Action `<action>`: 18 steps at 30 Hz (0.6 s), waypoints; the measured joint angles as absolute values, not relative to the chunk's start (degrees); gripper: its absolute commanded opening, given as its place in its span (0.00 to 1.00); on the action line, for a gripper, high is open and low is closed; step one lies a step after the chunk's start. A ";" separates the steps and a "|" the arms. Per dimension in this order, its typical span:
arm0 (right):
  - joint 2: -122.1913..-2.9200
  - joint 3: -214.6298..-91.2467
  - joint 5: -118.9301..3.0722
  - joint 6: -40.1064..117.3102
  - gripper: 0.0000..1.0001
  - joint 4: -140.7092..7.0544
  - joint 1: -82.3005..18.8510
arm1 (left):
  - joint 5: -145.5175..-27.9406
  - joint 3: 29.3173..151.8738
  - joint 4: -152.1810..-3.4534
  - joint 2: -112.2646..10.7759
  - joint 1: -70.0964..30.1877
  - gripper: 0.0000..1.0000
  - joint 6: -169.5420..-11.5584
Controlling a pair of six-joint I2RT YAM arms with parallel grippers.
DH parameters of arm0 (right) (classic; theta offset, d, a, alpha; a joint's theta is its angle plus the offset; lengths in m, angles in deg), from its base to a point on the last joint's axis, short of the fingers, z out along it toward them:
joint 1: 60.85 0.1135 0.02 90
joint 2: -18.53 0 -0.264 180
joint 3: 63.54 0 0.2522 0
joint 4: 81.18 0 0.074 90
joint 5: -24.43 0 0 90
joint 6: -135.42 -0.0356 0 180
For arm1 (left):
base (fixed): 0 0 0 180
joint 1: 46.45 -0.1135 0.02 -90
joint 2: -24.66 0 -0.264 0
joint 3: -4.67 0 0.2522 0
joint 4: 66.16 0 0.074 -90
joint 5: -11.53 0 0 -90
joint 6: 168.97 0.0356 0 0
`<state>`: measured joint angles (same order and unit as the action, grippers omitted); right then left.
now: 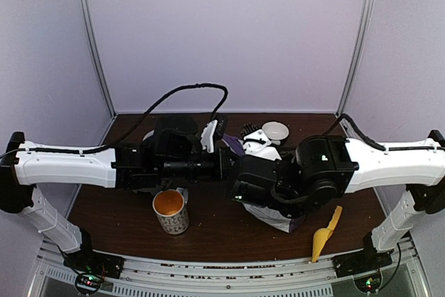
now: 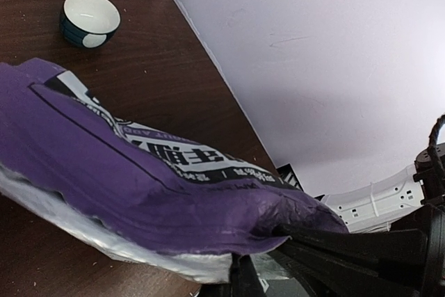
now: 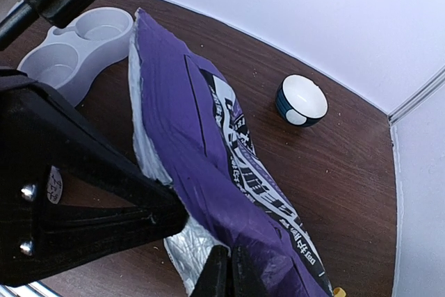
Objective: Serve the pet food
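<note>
Reaching in from the left, the left arm (image 1: 66, 165) lies level over the dark wooden bench (image 1: 118, 220); just in front of it stands a patterned mug (image 1: 171, 211) with an orange inside, upright and apart from both arms; the left tool (image 2: 243, 275) is clenched on the crumpled edge of the purple pet food bag (image 2: 139, 172) (its white and black label band faces up); the bag spans the middle of the bench between the two arms, and whether it rests on the wood I cannot tell; a grey twin-cup feeder (image 3: 80, 50) sits beside the bag's far end; a small white-lined bowl (image 1: 275, 131) stands behind; the right tool (image 3: 224, 269) is pinched shut on the bag's near edge; a yellow scoop (image 1: 325, 236) lies at the bench's right front.
</note>
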<state>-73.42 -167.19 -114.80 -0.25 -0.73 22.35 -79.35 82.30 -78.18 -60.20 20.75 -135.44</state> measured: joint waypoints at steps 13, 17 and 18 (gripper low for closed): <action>-73.61 -167.19 -115.02 0.12 0.00 -0.73 20.66 | -78.39 80.53 -76.06 -60.88 20.79 0.00 -135.13; -73.57 -166.95 -114.69 0.62 0.00 -2.45 19.81 | -77.76 80.42 -76.13 -60.96 20.79 0.00 -134.76; -73.42 -166.64 -114.52 0.77 0.00 -3.00 19.64 | -77.56 80.34 -76.15 -60.96 20.79 0.00 -134.72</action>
<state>-73.42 -166.64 -114.52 0.77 -3.00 19.64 -77.56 80.34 -76.15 -60.96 20.79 -134.72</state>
